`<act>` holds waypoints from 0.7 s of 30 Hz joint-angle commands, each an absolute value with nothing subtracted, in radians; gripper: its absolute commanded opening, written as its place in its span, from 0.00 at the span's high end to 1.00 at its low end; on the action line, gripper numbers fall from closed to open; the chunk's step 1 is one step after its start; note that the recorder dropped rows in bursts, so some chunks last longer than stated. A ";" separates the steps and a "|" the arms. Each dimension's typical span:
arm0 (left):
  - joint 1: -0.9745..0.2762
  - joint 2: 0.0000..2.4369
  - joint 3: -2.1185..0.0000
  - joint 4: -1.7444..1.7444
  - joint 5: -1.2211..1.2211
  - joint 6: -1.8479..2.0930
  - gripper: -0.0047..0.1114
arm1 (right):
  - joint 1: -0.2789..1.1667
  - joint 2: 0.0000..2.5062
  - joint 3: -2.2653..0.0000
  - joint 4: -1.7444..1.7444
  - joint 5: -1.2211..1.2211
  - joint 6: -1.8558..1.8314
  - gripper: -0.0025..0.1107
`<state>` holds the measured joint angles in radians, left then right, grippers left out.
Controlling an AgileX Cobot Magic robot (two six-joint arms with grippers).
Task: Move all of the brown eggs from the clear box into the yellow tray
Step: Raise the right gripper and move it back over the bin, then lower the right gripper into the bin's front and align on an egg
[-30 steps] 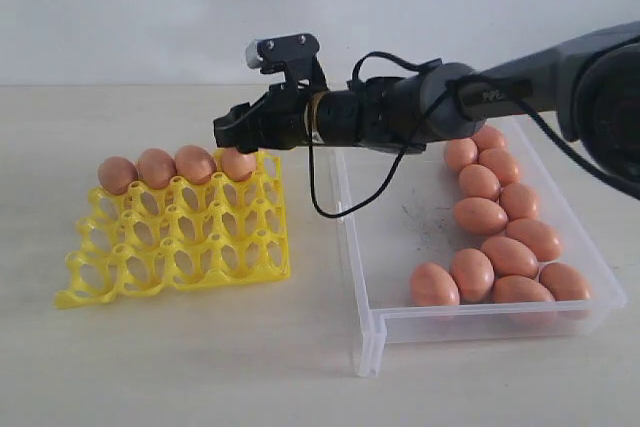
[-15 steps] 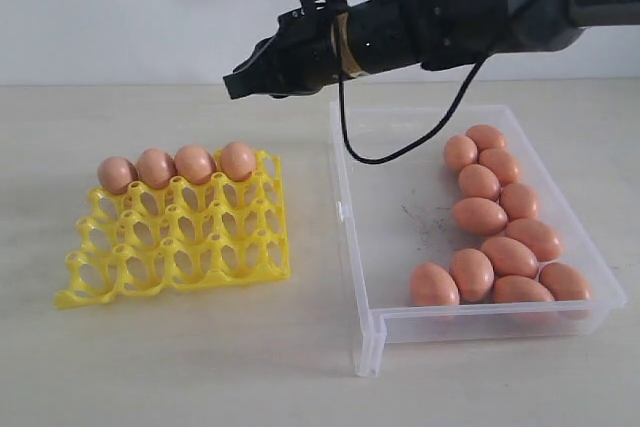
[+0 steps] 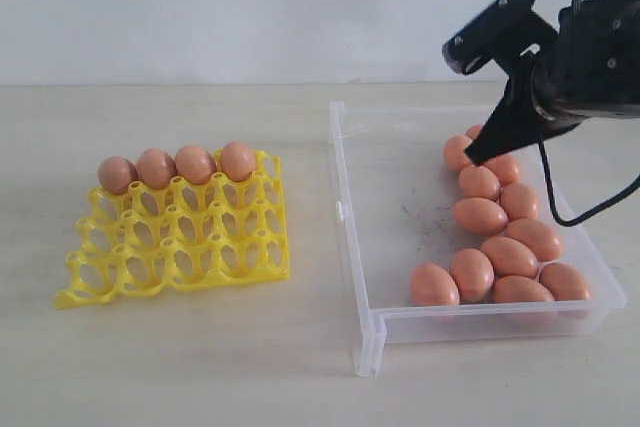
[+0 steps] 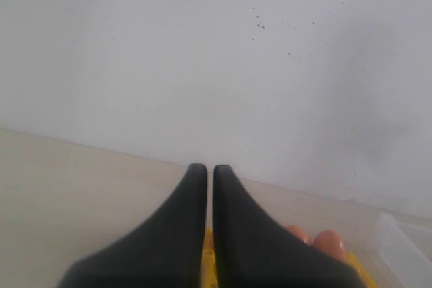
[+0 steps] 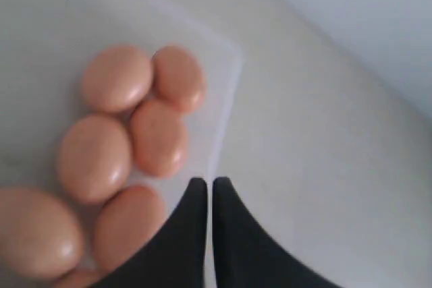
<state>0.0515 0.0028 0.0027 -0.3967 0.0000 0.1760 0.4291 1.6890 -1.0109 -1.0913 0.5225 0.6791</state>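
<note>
The yellow tray lies on the left of the table, and several brown eggs fill its back row. On the right, the clear box holds several more brown eggs along its right side. My right gripper hangs shut and empty just above the eggs at the far end. In the right wrist view its shut tips sit over the box rim next to those eggs. My left gripper is shut and empty, with the tray and two eggs below it.
A black cable loops down from the right arm over the box's far right side. The box's near left corner juts toward the front of the table. A pale wall stands behind the table.
My right gripper has left the tray's back right egg, risen, and swung right across to the far end of the box. Its jaws went from open to shut with nothing in them.
</note>
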 commanded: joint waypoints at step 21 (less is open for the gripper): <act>0.047 0.000 0.000 -0.400 0.000 0.185 0.93 | 0.428 1.777 -1.120 0.230 0.839 -0.406 0.41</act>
<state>0.0515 0.0028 0.0027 -0.3967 0.0000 0.1760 0.4291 1.7614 -1.1143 0.2248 0.8655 -0.3924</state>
